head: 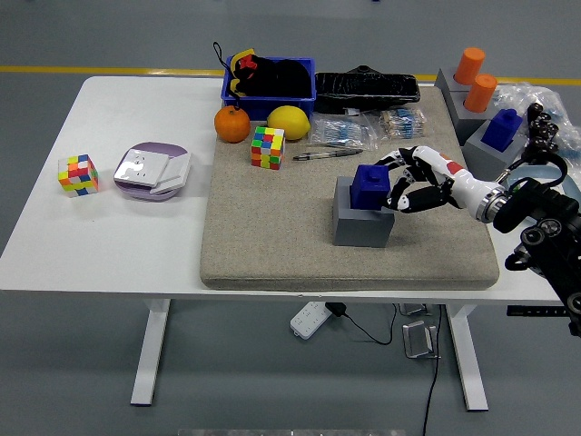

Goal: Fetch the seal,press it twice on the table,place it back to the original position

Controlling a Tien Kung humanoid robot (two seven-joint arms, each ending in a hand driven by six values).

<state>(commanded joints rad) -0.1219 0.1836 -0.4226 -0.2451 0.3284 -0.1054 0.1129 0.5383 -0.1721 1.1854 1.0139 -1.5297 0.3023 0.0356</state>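
- We read this as the fetch step: blue seal (371, 184) sits on its grey block (362, 222), on the desk's mat.
- Right robot hand (410, 184) beside it, fingers spread, touching or not unclear.
- Next: close, lift straight up.

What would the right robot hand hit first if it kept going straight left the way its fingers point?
Most likely the blue seal on its grey base; the right robot hand is already right beside it, contact unclear.

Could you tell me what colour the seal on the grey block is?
The seal is dark blue, seen in the head view.
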